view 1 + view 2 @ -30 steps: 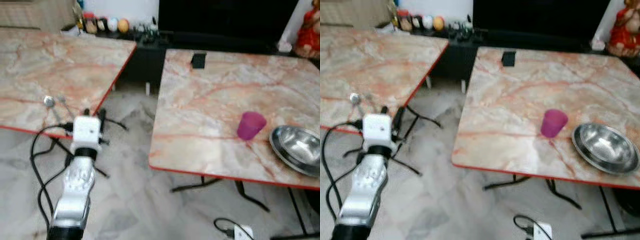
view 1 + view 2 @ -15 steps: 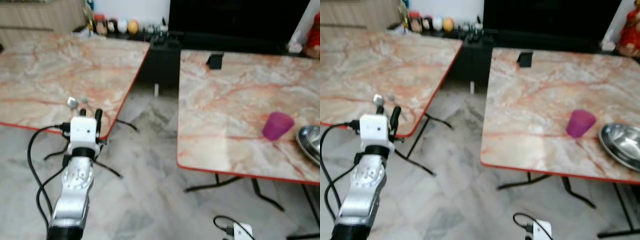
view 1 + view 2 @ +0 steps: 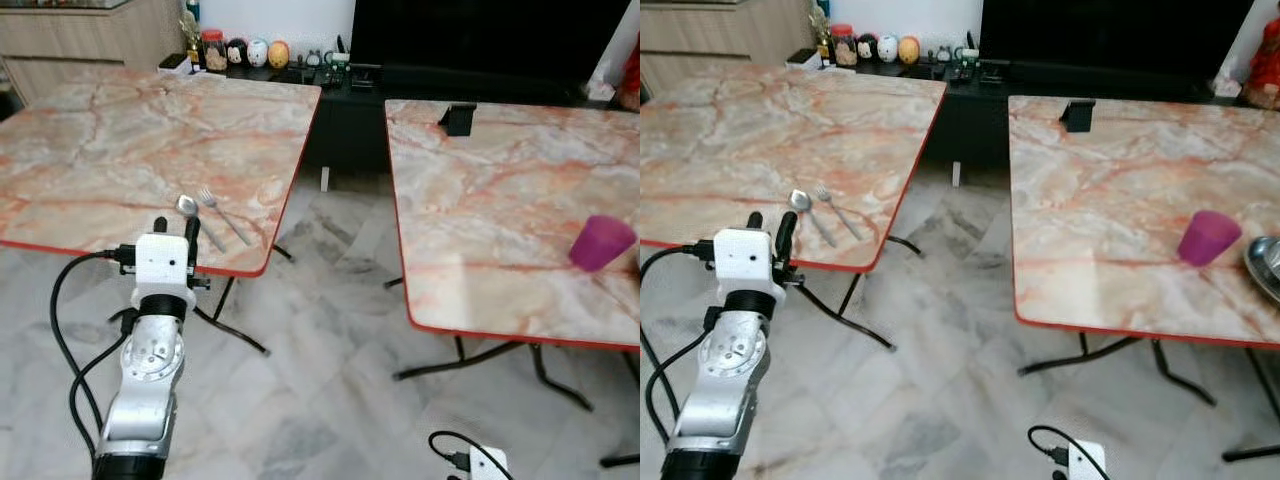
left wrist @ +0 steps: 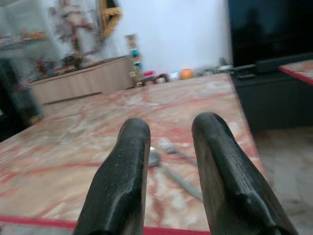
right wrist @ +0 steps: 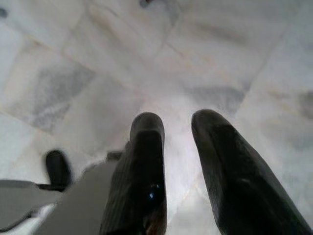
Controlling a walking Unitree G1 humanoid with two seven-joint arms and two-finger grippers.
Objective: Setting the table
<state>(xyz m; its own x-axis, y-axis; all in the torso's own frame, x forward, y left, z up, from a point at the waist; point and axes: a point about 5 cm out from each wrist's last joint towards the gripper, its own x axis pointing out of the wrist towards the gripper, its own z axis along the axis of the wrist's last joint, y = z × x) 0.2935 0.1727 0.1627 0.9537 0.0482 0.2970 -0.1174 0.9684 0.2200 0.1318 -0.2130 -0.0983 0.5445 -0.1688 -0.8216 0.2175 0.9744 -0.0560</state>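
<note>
Left table (image 3: 120, 150) bears spoon (image 3: 188, 207) and fork (image 3: 222, 213).

Left gripper (image 3: 176, 226) nearer spoon (image 3: 187, 206) (camera shifted)

1. The left table (image 3: 120, 150) and the right table (image 3: 500, 200) both had pale marble-patterned tops veined in salmon-orange, edged in red.
2. The spoon (image 3: 190, 212) and fork (image 3: 222, 213) were silver.
3. The cup (image 3: 600, 243) was magenta-purple.
4. The left gripper (image 4: 168, 161) had black fingers behind a white wrist block, on a silver arm.
5. The floor (image 3: 320, 400) was grey-veined white marble tile.
</note>
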